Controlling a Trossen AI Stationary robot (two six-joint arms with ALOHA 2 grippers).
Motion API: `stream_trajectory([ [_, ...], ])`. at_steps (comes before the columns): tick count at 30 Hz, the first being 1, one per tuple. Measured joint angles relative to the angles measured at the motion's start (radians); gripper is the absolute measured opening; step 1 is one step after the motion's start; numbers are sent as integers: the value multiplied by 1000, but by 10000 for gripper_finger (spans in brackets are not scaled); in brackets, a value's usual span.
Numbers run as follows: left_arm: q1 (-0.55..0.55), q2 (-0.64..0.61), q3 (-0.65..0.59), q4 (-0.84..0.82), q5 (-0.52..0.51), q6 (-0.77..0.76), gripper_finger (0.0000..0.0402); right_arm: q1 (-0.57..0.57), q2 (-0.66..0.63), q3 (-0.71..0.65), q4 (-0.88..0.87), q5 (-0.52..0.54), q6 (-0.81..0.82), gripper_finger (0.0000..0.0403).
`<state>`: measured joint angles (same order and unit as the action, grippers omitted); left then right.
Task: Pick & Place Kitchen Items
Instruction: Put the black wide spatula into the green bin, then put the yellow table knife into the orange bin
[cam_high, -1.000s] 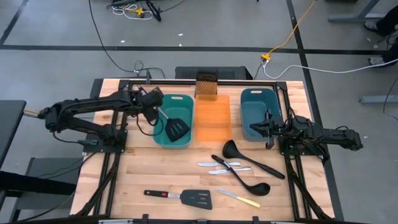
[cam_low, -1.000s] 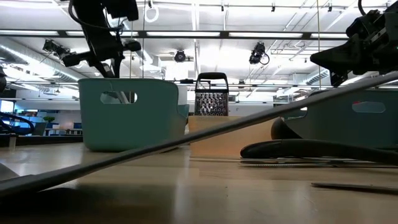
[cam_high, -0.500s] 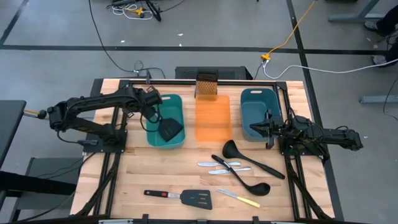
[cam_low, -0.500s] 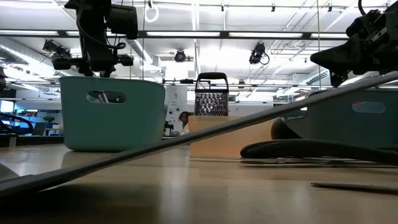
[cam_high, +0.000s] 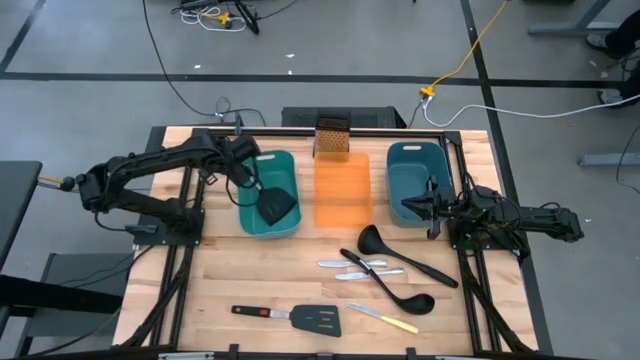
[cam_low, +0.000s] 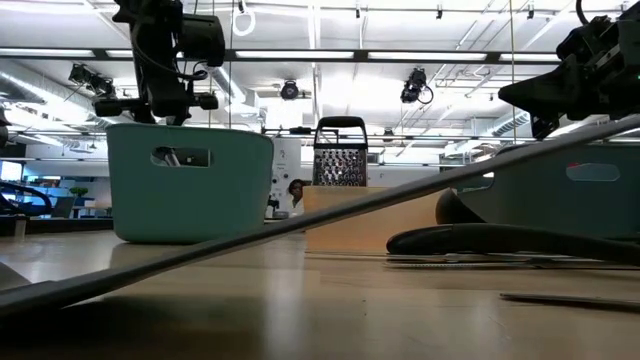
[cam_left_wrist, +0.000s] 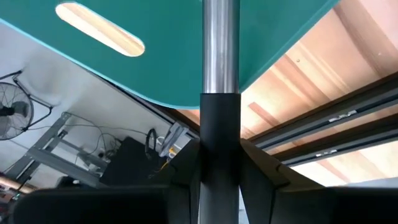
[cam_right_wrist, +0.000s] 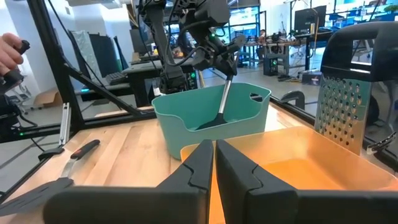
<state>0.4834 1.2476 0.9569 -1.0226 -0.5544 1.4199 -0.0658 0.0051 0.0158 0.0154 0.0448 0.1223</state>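
My left gripper (cam_high: 250, 172) hangs over the left teal tub (cam_high: 268, 195), shut on a black slotted spatula (cam_high: 277, 207). The spatula's head sits down inside the tub. The right wrist view shows this gripper (cam_right_wrist: 225, 61) above the tub (cam_right_wrist: 211, 118), with the silver shaft slanting down into it. On the bare wood lie a second spatula (cam_high: 295, 318), two ladles (cam_high: 405, 255) (cam_high: 395, 290), two silver knives (cam_high: 355, 268) and a yellow-handled knife (cam_high: 385, 319). My right gripper (cam_high: 407, 205) rests shut and level above the right teal tub (cam_high: 415, 178). My left gripper pinches the spatula's black handle (cam_left_wrist: 219, 124) between its two fingers (cam_left_wrist: 261, 171), just behind where the silver shaft begins. The handle runs along the fingers. The fingers slant down from the table's left side. The spatula hangs tilted, head low in the tub.
An orange tray (cam_high: 342, 192) lies between the two tubs, with a box grater (cam_high: 332, 135) standing at its far end. Dark frame rails run along the table's edges. Open wood stretches across the near left.
My left gripper has swung the spatula a little toward the table's left and sunk lower. The spatula's head has turned and gone deeper into the tub. The tub has slid a short way toward the table's left edge.
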Motion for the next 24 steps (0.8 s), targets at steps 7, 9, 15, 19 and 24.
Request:
stream_trajectory([
  [7,12,0,0,1,17,-29,92,0,0,0,0,0,0,29],
  [9,12,0,0,1,21,-38,117,0,0,0,0,0,0,29],
  [15,-7,0,25,11,7,-55,170,0,0,0,0,0,0,29],
  [19,-41,0,92,5,-20,-75,177,0,0,0,0,0,0,29],
  [24,-123,0,239,-127,-72,-126,179,0,0,0,0,0,0,29],
])
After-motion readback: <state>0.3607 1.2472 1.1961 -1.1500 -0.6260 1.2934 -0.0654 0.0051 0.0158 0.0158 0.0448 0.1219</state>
